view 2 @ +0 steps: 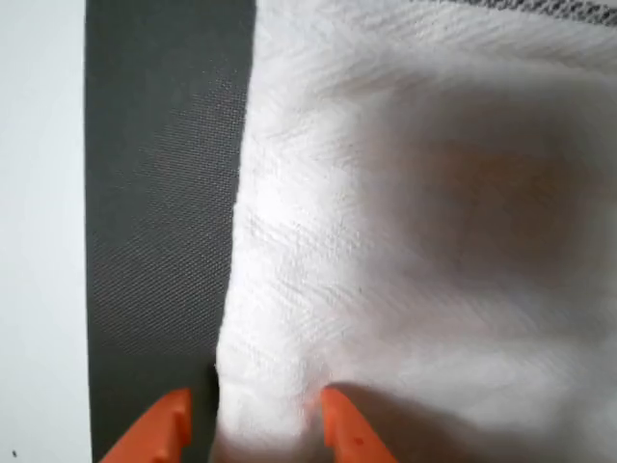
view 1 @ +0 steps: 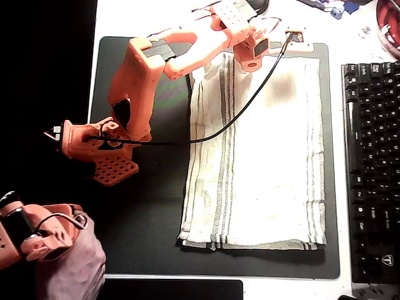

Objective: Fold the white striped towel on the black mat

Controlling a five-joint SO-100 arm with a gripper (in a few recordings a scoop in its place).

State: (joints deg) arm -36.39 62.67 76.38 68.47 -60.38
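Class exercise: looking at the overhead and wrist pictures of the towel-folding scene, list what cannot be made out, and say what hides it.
- Gripper, wrist view: fingers cut off by the bottom edge; firm grip on the white striped towel unclear.
- Gripper, overhead view: the arm's own body hides its fingertips.
- Towel's layer count: only stacked bottom edges show overhead.
- Black mat: middle hidden under the towel.
- Keyboard: cut off at the right edge.

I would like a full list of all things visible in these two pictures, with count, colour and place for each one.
white striped towel: one, white with grey-green stripes, folded on the mat, right of centre in the overhead view.
black mat: one, matte black, under the towel.
keyboard: one, black, right edge of the overhead view.
cable: one, black, running across the towel.
table: one, white, under the mat.
person's hand: one, bottom left corner.
arms: two, orange, one over the mat's left part, one in the bottom left corner.
gripper: one, orange, jaws either side of the towel's edge in the wrist view.
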